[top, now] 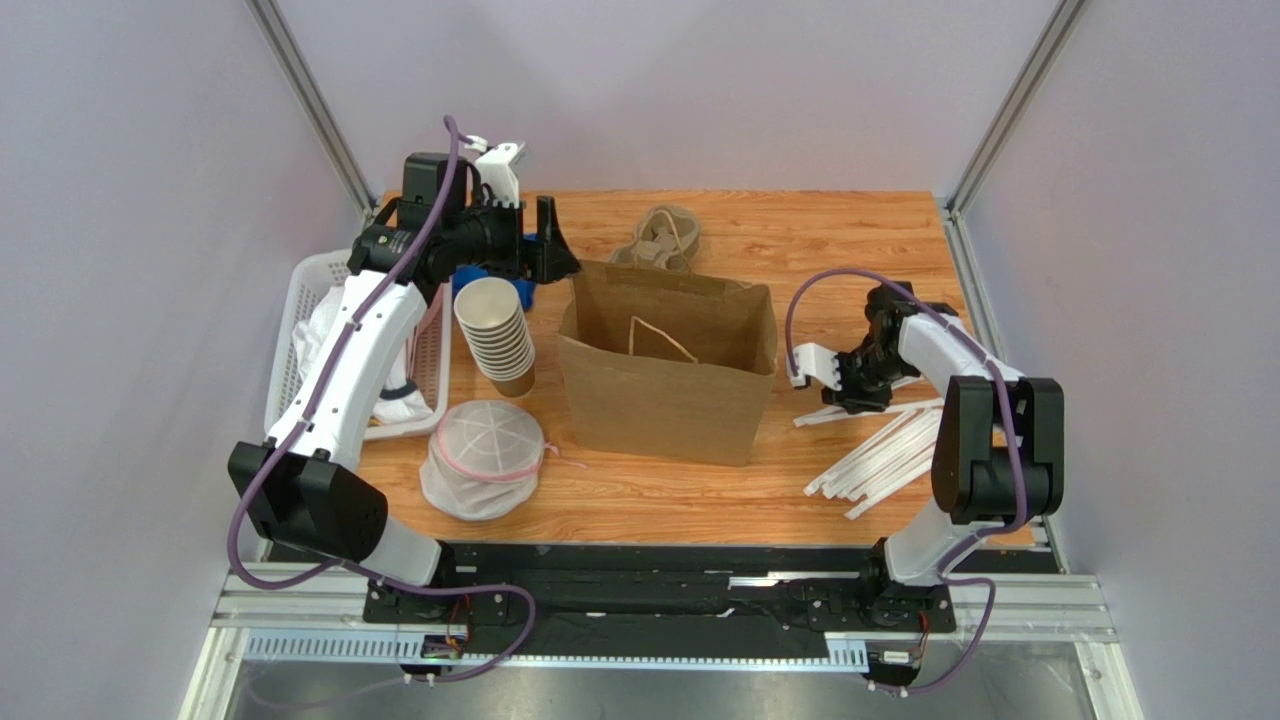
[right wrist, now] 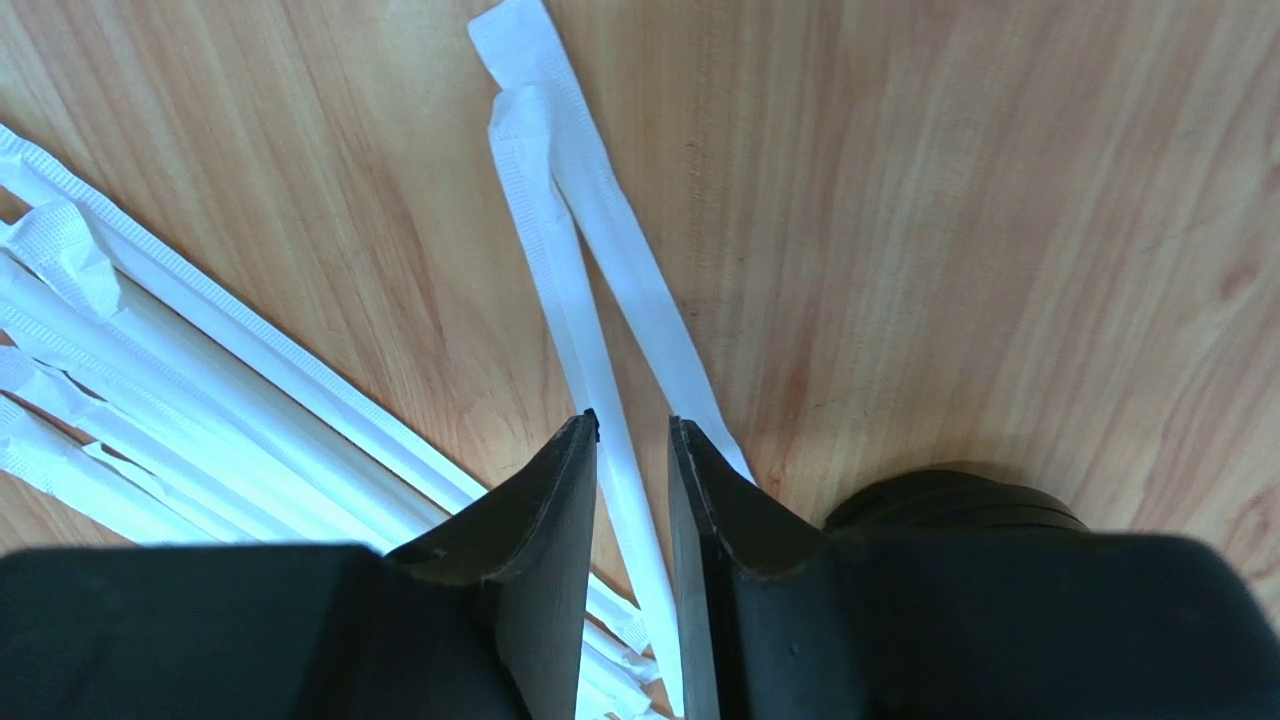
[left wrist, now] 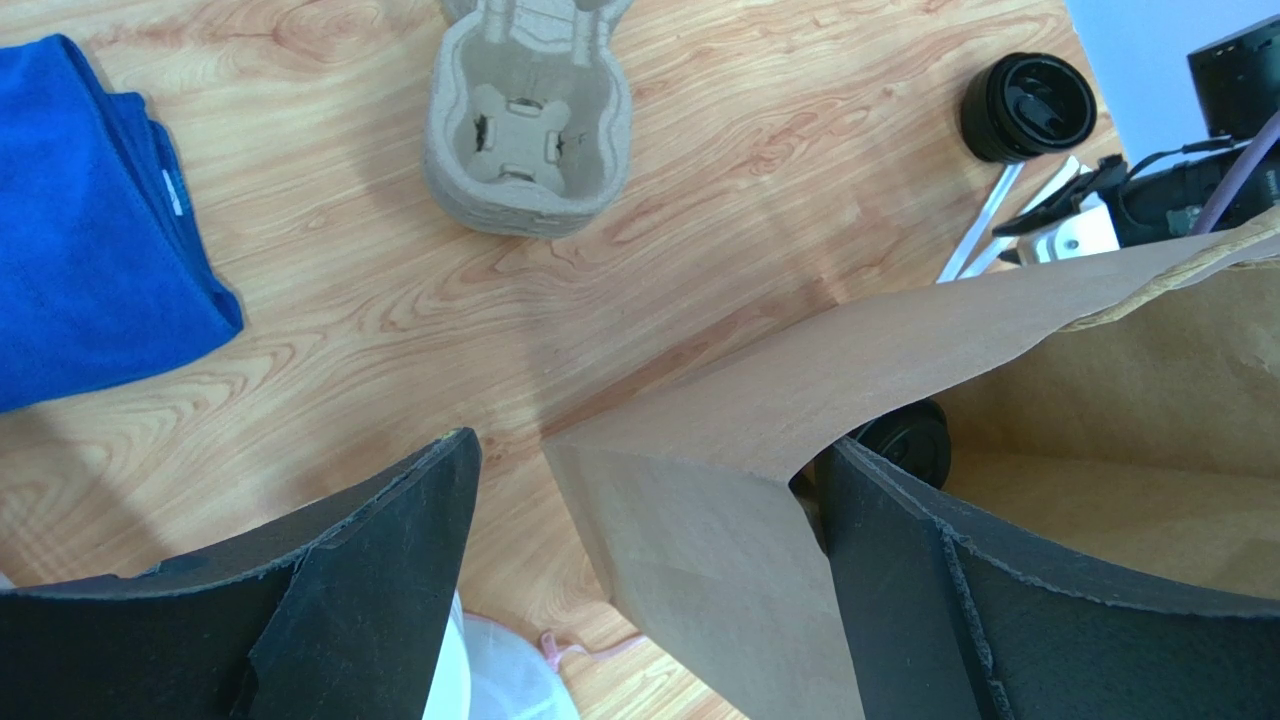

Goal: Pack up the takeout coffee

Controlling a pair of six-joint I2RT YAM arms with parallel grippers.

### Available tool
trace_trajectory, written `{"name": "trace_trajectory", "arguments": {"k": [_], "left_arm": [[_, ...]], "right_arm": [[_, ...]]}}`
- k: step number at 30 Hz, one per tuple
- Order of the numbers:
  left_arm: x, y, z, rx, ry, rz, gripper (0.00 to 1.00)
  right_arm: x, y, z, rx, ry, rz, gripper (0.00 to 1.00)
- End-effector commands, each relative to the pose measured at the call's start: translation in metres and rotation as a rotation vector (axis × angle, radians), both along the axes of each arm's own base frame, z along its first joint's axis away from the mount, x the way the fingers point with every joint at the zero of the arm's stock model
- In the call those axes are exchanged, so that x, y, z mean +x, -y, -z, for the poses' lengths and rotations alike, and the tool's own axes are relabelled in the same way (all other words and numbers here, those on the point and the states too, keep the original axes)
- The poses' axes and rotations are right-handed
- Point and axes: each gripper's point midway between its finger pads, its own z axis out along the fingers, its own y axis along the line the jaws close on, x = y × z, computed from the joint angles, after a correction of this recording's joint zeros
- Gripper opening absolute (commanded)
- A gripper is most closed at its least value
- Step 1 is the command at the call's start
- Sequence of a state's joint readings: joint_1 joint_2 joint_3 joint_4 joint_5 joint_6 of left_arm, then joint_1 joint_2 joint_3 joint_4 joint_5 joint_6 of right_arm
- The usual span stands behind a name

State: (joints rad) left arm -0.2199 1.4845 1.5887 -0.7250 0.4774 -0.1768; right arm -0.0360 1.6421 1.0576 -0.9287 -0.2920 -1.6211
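We think the tan paper cup with black lid is already inside the brown paper bag; only the lid shows. The left end effector is wide apart at the bag mouth. The right end effector is narrowly apart, straddling a white paper-wrapped straw on the wooden bench. We judge the straw is left to pack.

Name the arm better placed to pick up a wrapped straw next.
Right. The right gripper straddles a wrapped straw; the left gripper is open over the paper bag, away from the straws.

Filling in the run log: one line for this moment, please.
left gripper open over paper bag rim | right gripper narrow around one wrapped straw, grip unclear | bag upright
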Motion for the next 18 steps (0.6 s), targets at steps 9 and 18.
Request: {"name": "trace_trajectory", "arguments": {"k": [9, 18], "left_arm": [[-0.004, -0.004, -0.003, 0.011, 0.001, -0.001, 0.9], [-0.008, -0.005, -0.001, 0.02, -0.002, 0.009, 0.9]], "right_arm": [[-0.001, 0.007, 0.028, -0.04, 0.004, -0.018, 0.31], [0.002, 0.006, 0.03, -0.032, 0.034, -0.017, 0.11]]}}
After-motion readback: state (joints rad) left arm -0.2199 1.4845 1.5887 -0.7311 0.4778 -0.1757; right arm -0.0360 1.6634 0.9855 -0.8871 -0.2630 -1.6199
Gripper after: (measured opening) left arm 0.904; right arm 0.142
